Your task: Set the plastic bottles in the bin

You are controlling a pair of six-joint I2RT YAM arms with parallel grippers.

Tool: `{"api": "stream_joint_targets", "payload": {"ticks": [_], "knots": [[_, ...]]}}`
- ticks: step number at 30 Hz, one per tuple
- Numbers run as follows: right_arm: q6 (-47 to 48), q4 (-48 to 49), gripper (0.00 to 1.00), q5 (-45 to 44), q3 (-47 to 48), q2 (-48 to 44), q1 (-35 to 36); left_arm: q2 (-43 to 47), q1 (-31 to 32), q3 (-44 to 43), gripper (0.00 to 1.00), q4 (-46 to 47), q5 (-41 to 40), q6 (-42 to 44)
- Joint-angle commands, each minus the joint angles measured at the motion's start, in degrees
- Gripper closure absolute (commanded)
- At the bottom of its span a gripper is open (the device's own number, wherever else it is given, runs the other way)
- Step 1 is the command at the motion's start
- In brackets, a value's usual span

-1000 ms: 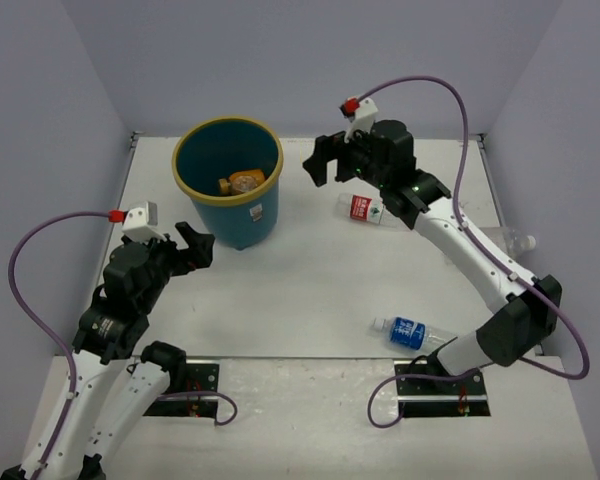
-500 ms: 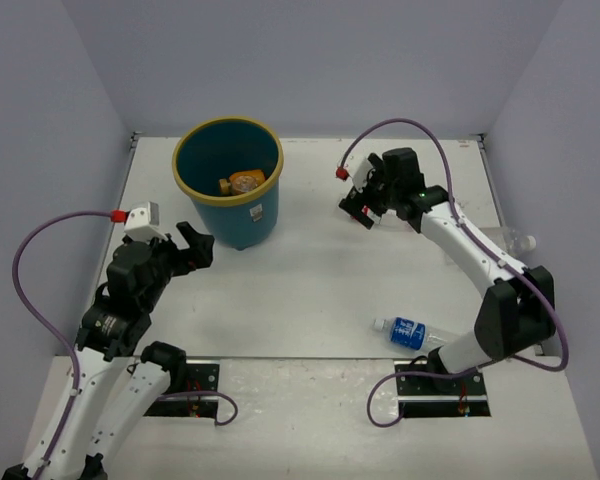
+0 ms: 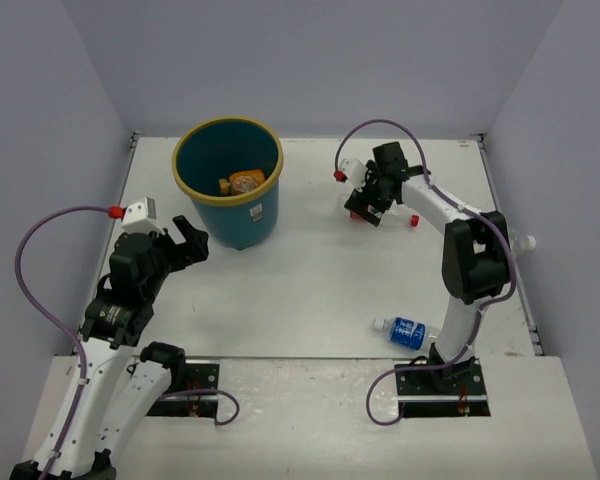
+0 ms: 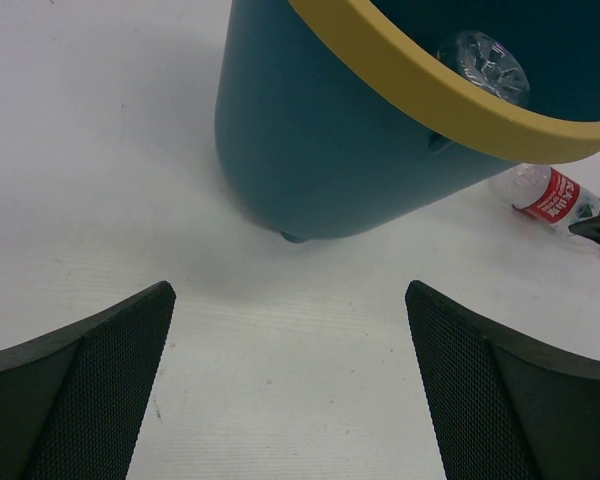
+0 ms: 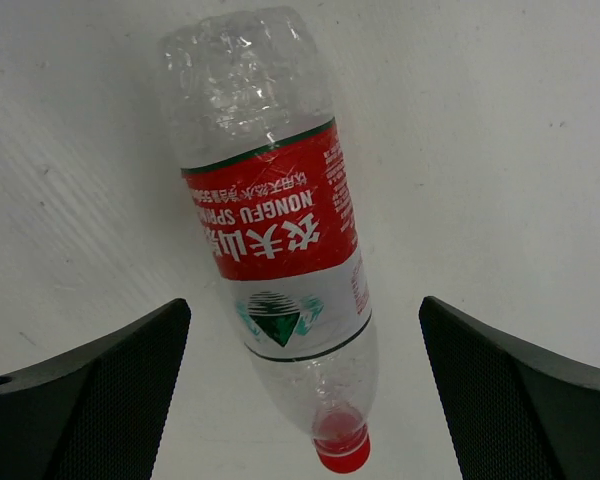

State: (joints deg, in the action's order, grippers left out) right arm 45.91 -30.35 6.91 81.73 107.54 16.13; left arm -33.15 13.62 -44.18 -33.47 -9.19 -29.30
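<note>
Right gripper [image 3: 368, 208] spread wide over red-label bottle [image 5: 280, 250], which lies flat with bare table on both sides. Left gripper [image 4: 290, 290] gapes empty beside bin [image 3: 245, 215]. Blue-label bottle [image 3: 408, 332] by right base, 1 end behind arm. Bin contents mostly hidden; 1 orange bottle [image 3: 242, 182] shows.

A white counter [image 3: 310, 290] fills the middle of the top view. In both wrist views its surface is matte, with fine parallel ridges, nearly level in the left one and diagonal in the right, and a few tiny dark specks. Three plain, pale lavender-grey walls enclose it: the back wall [image 3: 310, 60] across the top of the frame, the left wall [image 3: 40, 130] down the left side and the right wall [image 3: 570, 120] down the right side. Along the bottom of the frame an off-white front ledge [image 3: 310, 430] adjoins the counter's near edge at a straight seam.
</note>
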Motion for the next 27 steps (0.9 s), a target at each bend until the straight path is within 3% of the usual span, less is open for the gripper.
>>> {"api": "stream_joint_targets", "payload": {"ticks": [1, 7, 11, 13, 15, 17, 18, 19, 27], "knots": [[0.9, -0.6, 0.01, -2.2, 6.9, 5.3, -0.7, -0.1, -1.0, 0.4, 0.00, 2.5, 0.8, 1.7], [-0.1, -2.6, 0.02, -0.5, 10.1, 9.5, -0.8, -0.2, -1.1, 0.5, 0.00, 2.4, 0.5, 1.6], [-0.9, -3.9, 0.11, -0.5, 10.2, 10.2, -0.8, -0.5, -1.1, 0.4, 0.00, 2.4, 0.7, 1.6], [-1.0, -5.6, 0.19, -0.2, 10.2, 10.1, -0.8, -0.5, -1.2, 0.4, 0.00, 2.2, 0.7, 1.6], [-1.2, -7.7, 0.32, -0.3, 10.5, 10.2, -0.8, -0.3, -1.2, 0.5, 0.00, 2.2, 0.8, 1.5], [-1.6, -8.9, 0.53, -0.9, 10.9, 10.2, -0.8, 0.0, -1.3, 0.5, 0.00, 2.4, 0.8, 1.4], [-1.9, -8.8, 0.70, -2.4, 10.7, 9.8, -0.8, 0.1, -1.3, 0.5, 0.00, 2.4, 0.7, 1.4], [-2.0, -8.7, 0.75, -3.1, 10.3, 9.4, -0.8, 0.1, -1.4, 0.5, 0.00, 2.4, 0.7, 1.4], [-6.1, -5.9, 0.84, -1.7, 9.4, -3.1, 0.9, 1.0, -1.5, 0.6, 0.00, 2.6, 1.5, 1.3]]}}
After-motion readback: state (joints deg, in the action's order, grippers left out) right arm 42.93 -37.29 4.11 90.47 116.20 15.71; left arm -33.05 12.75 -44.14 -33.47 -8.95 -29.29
